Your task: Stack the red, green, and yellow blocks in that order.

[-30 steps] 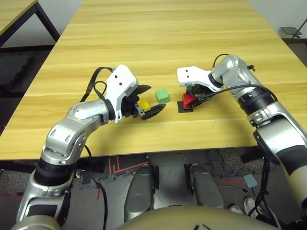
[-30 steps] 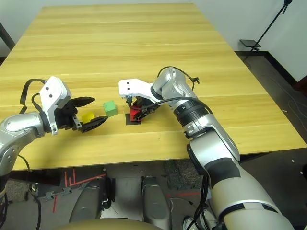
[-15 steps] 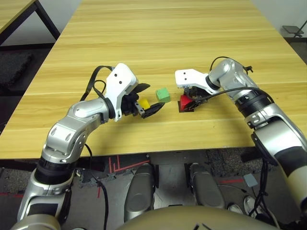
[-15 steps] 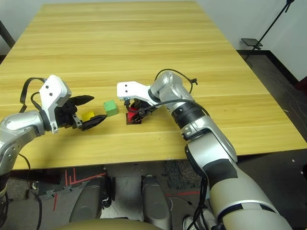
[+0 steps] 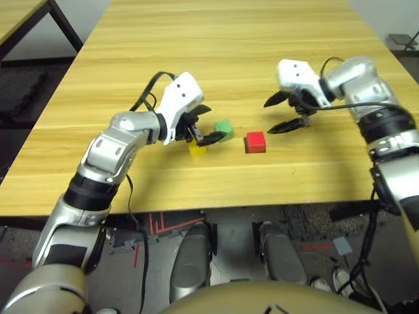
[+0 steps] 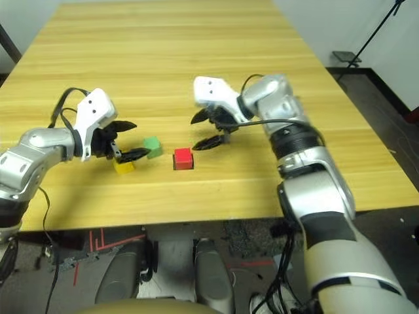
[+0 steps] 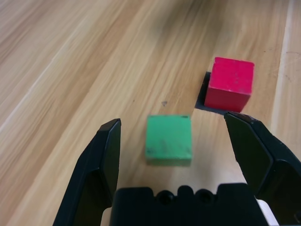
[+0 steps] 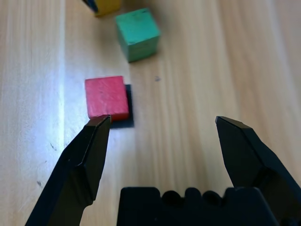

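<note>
Left gripper and right gripper both spread and empty, red block partly on black patch toward table's near edge, green block then yellow block successively closer to left edge.

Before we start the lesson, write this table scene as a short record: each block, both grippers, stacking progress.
red block: on the black square patch
green block: on the wooden table, between red and yellow
yellow block: on the table, beside green
left gripper: open, empty
right gripper: open, empty
stack: not begun, red placed as base
</note>
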{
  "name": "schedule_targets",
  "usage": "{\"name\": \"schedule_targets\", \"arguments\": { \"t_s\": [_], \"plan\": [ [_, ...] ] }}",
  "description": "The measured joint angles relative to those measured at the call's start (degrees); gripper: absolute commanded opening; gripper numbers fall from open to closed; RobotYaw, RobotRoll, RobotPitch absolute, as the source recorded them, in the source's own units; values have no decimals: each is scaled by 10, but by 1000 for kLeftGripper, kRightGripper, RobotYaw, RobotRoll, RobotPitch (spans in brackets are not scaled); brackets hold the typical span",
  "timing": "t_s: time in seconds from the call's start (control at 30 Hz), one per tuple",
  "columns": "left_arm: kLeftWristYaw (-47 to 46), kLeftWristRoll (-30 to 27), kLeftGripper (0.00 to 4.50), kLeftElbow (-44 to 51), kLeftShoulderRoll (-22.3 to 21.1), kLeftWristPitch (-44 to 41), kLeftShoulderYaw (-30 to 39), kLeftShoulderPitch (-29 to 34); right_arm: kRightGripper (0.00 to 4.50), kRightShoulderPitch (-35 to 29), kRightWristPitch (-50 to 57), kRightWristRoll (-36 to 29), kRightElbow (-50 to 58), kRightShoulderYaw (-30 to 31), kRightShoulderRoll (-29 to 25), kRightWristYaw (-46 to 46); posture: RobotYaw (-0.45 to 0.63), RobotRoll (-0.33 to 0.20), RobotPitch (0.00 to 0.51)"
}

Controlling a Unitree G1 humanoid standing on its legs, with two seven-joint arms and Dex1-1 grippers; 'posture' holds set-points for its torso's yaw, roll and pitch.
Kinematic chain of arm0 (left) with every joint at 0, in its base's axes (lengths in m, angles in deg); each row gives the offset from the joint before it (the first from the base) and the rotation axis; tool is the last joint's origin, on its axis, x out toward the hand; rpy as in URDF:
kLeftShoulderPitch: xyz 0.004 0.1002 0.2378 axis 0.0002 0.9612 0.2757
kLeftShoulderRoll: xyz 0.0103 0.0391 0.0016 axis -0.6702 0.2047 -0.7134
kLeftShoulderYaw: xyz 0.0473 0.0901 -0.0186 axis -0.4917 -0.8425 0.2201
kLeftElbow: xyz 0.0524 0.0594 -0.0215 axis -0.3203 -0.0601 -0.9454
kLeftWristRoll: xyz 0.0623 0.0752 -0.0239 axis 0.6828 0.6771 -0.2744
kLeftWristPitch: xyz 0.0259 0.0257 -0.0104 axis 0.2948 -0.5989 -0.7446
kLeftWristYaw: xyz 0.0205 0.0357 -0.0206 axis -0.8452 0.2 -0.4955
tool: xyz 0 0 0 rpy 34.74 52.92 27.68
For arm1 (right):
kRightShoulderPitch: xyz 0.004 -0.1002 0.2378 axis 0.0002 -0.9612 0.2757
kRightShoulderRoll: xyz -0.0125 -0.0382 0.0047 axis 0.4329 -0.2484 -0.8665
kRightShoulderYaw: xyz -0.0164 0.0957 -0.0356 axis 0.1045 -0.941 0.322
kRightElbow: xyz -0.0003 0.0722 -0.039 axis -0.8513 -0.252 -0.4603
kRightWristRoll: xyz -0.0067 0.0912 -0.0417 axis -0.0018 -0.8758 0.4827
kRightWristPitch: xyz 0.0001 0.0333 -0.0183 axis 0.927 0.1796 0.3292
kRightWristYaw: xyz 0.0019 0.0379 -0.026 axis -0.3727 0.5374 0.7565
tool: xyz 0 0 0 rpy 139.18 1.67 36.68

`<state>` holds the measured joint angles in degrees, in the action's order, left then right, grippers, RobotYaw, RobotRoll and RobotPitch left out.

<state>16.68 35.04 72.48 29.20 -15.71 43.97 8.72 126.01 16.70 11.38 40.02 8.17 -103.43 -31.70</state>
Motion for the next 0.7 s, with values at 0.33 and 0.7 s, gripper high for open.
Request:
{"name": "schedule_targets", "arguments": {
  "t_s": [0.33,0.7],
  "plan": [
    [55,73,4500,-158,46,73,-39,-45,4485,-110,142,-55,196,-41,-41,45,148,-118,41],
    [16,131,2766,-315,108,139,-26,-97,4500,-135,187,-96,253,-53,-51,98,154,-109,48]
  ]
}}
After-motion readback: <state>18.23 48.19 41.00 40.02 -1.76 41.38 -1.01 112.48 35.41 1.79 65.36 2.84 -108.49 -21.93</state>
